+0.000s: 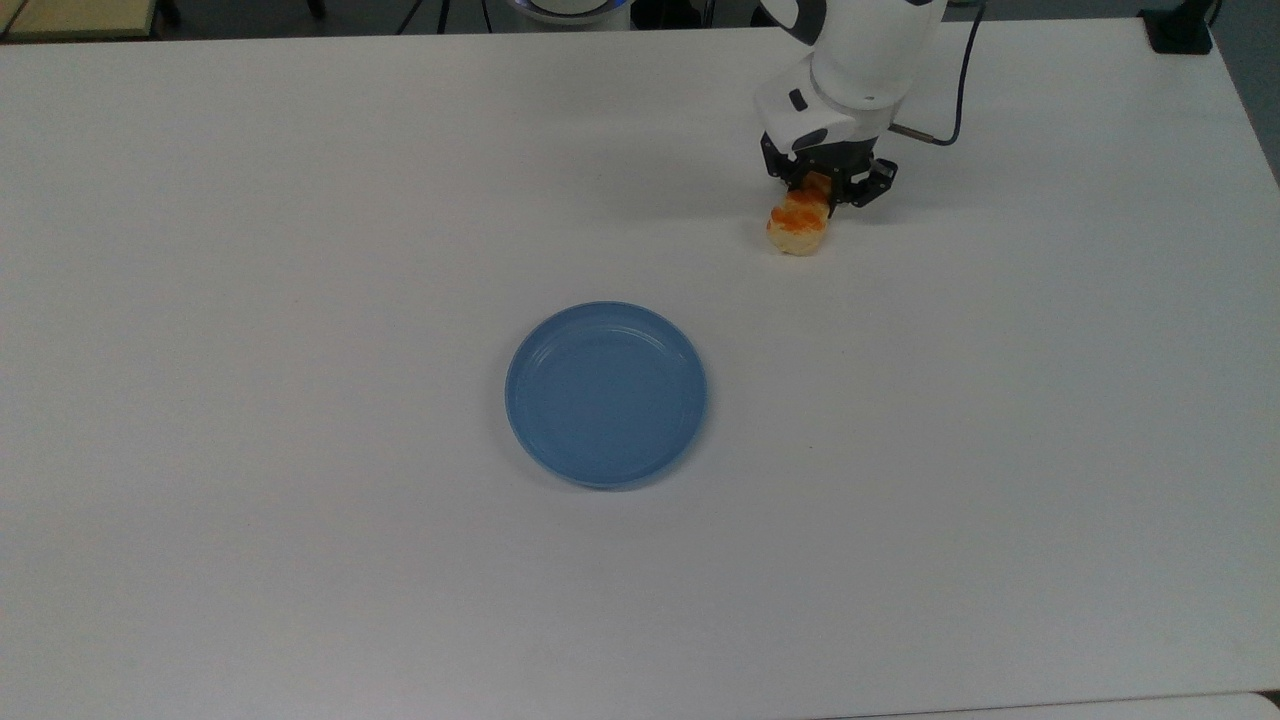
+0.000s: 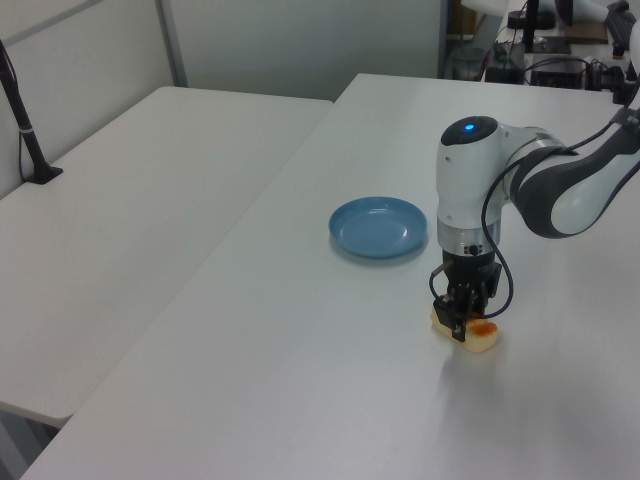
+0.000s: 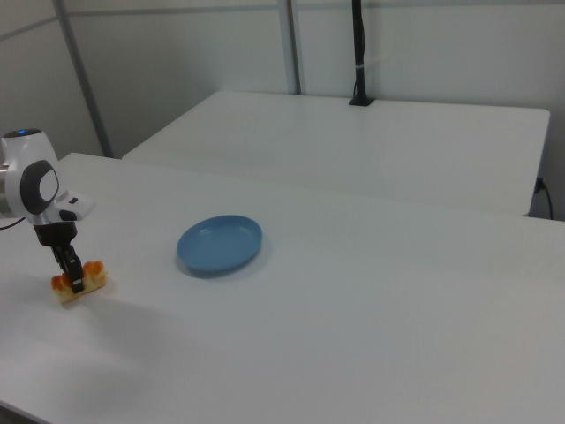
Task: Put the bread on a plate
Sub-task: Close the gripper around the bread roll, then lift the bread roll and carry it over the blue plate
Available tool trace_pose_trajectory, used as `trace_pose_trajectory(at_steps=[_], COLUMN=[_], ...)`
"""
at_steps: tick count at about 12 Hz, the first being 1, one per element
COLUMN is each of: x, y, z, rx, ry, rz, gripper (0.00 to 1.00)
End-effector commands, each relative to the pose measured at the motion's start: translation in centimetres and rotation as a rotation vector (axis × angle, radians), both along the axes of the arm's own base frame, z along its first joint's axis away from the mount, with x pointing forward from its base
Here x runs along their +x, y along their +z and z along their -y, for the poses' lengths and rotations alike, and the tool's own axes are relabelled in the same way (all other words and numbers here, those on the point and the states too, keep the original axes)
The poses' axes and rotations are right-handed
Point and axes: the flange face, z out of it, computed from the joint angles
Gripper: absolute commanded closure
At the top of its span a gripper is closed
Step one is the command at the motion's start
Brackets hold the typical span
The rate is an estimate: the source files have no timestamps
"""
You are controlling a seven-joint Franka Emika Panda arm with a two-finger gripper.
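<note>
Now the gripper (image 1: 822, 190) pinches the bread (image 1: 797, 226) on the table (image 1: 300, 200), upper right of the top view; next comes lifting and carrying to the plate (image 1: 606, 394), mid-frame.

The white table (image 1: 300, 200) lay bare between the bread (image 1: 797, 225), in the upper right of the top view, and the blue plate (image 1: 606, 393) near the frame's centre, well apart from it. Nothing stood on that stretch. The plate's low rim was the sole raised edge there, and its inside held nothing. The gripper (image 1: 825, 190) stood down over the bread's far end, its fingers close against the roll's sides. A dark cable (image 1: 955, 90) hung beside the arm's wrist.
</note>
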Motion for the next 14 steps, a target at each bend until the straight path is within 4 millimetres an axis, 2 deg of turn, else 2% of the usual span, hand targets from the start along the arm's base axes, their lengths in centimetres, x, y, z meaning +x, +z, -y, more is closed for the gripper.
trace_pose_trajectory(at_steps=[1, 3, 5, 8, 10, 12, 14], x=[0.9, 2.1, 4.8, 9.3, 11.6, 13.7, 15.8], y=[1.8, 3.3, 6.0, 11.2, 13.5, 14.0, 13.6], z=[-0.1, 0.8, 3.0, 7.8, 11.2, 13.3, 15.3], rx=[0.002, 0.001, 0.008, 0.027, 0.04, 0.049, 0.036], ry=[0.01, 0.008, -0.012, -0.034, -0.052, -0.077, -0.099], rz=[0.034, 0.038, 0.054, 0.107, 0.153, 0.172, 0.173], gripper=[0.6, 0.61, 0.61, 0.62, 0.62, 0.62, 0.63])
